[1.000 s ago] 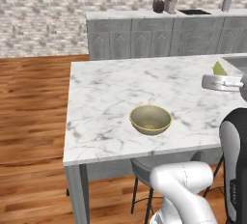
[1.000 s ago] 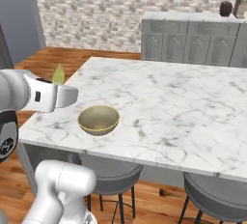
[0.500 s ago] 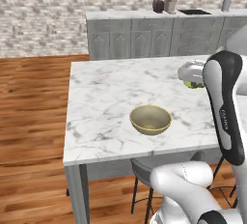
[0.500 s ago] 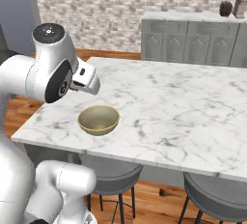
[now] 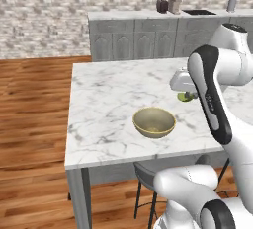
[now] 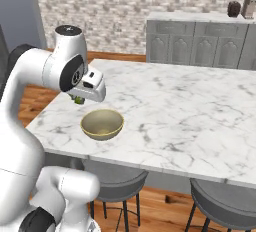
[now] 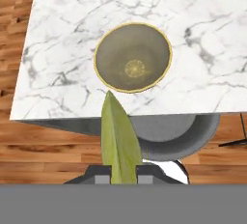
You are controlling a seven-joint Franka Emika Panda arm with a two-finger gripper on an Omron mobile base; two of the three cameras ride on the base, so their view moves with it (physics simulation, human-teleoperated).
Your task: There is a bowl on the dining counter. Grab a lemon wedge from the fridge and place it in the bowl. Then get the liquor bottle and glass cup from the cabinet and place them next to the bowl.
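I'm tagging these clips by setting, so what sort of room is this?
Most likely a home kitchen: a marble dining counter with stools tucked under it, grey cabinets along a stone-tiled wall, and a bowl on the counter.

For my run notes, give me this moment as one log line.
phase: carry to bowl | fingers: shut on lemon wedge | bowl: empty, on dining counter | wedge: above the counter, beside the bowl

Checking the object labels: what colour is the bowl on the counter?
Olive-tan with a yellow rim; the bowl shows best in the hand view.
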